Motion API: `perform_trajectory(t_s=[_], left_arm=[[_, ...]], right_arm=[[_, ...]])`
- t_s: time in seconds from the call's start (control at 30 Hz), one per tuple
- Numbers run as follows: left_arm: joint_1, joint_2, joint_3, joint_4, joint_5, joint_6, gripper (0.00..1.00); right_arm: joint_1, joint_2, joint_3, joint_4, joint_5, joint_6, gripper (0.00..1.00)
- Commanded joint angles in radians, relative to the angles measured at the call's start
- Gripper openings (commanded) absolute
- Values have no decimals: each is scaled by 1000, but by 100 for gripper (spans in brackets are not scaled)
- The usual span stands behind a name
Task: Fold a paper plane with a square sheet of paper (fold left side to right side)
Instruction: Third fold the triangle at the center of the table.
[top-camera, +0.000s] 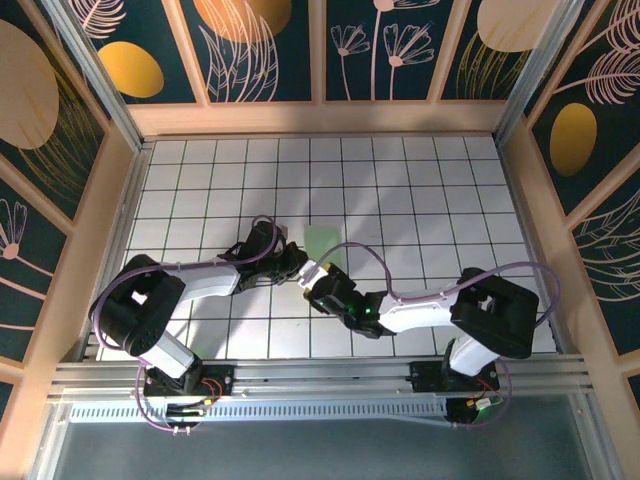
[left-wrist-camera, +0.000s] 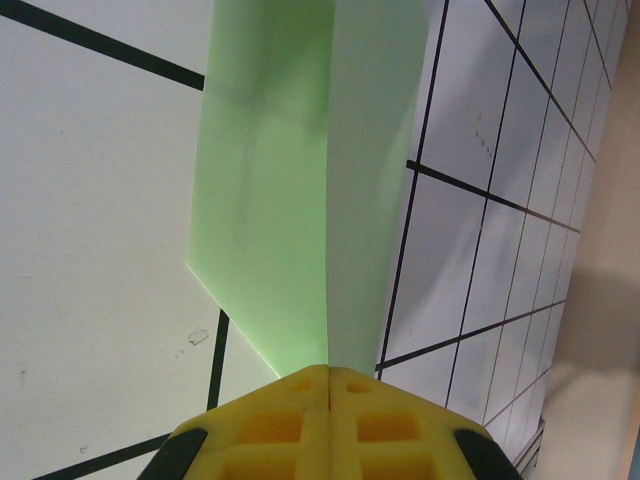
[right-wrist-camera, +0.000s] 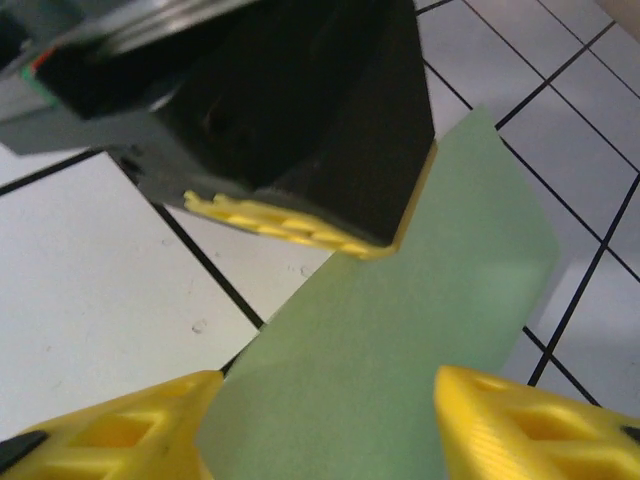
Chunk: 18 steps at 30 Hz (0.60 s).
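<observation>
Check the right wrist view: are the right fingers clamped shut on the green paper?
No, the right fingers stand apart with the green paper between them.

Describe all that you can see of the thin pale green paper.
The thin pale green paper is plain, unmarked and folded along one long crease, with one slanted edge. It lies over the white grid table. The left gripper is shut on its end at the crease. The right gripper has its open yellow fingers either side of it, not gripping.

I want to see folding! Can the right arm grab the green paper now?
Probably yes. The right arm has open jaws either side of the green paper; the left arm pinches it further along.
</observation>
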Motion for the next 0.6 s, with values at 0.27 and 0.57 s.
perform_trajectory(t_s=[0.27, 0.57], left_arm=[[-2, -7, 6, -16, 4, -15, 2], [42, -118, 47, -212, -89, 97, 34]], right_arm=[[-7, 2, -1, -29, -46, 42, 11], [-73, -33, 7, -110, -220, 148, 0]])
